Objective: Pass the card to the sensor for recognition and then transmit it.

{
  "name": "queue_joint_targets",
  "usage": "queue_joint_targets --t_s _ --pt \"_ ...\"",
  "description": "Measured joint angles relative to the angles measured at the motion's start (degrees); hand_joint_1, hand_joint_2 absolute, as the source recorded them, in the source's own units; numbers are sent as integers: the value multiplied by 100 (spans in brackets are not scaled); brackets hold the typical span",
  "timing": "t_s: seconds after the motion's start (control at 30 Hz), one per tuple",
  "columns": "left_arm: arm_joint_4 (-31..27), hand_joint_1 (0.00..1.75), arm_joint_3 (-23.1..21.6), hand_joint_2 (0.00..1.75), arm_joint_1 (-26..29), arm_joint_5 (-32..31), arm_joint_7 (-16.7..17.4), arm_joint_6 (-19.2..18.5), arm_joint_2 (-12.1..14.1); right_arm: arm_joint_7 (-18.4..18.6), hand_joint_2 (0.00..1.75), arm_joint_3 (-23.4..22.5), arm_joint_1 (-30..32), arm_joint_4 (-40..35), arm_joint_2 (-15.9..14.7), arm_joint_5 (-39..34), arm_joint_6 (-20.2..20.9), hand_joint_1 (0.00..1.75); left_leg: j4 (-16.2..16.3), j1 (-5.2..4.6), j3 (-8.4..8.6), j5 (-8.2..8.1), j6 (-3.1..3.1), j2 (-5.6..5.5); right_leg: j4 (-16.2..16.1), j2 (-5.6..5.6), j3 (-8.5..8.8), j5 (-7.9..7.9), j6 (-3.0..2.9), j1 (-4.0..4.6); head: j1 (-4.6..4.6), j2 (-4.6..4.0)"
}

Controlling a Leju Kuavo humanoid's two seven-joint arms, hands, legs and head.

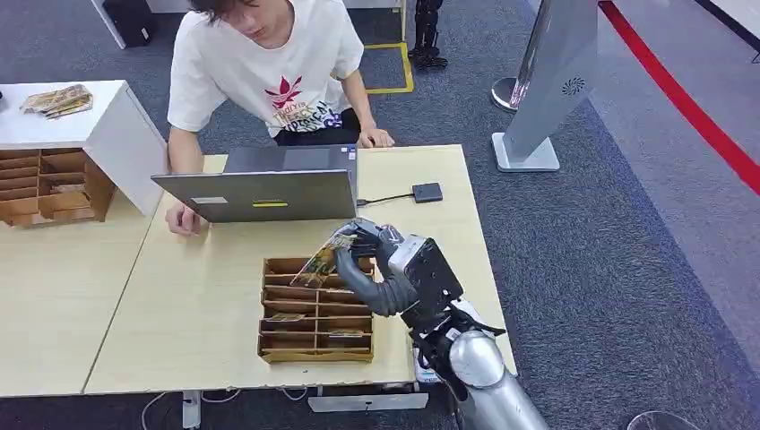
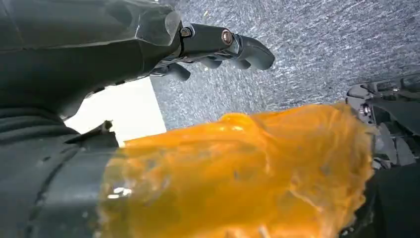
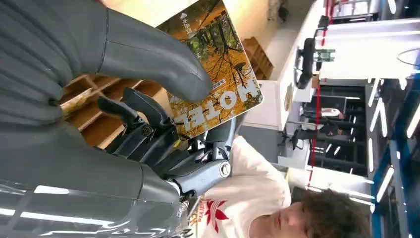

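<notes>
Light wooden desk [image 1: 179, 305], carrying a slotted wooden organizer [image 1: 315, 313], an open laptop [image 1: 269, 184] and a small black sensor [image 1: 427, 192].

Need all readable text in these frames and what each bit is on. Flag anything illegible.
"HOTEL": on the card gripped by the right hand, seen in the right wrist view.
Small characters near the card's other end and beside "HOTEL": too small to read.
Print under the red leaf logo on the person's white T-shirt: blurred, unreadable.
Yellow label on the laptop: unreadable.
</notes>
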Motion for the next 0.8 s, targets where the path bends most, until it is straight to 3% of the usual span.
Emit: queue_joint_targets --t_s 0.27,0.53,0.8 --pt "0 0 160 0 41 223 -79 13 9 -11 175 -105 625 -168 -850 1215 -249 175 0 -2 -4 -5 5 -1 -2 -1 0 -2 3 -1 0 0" --pt "0 0 313 0 78 328 -120 66 9 83 175 -420 1141 -518 -1257 1584 -531 175 0 -1 -3 -6 3 0 -2 0 -2 -3 4 -1 0 0" --pt "0 0 332 0 100 336 -122 68 9 267 175 -557 1315 -710 -1563 2267 -479 175 0 -1 -4 -6 3 0 -2 0 -1 -3 4 -1 0 0"
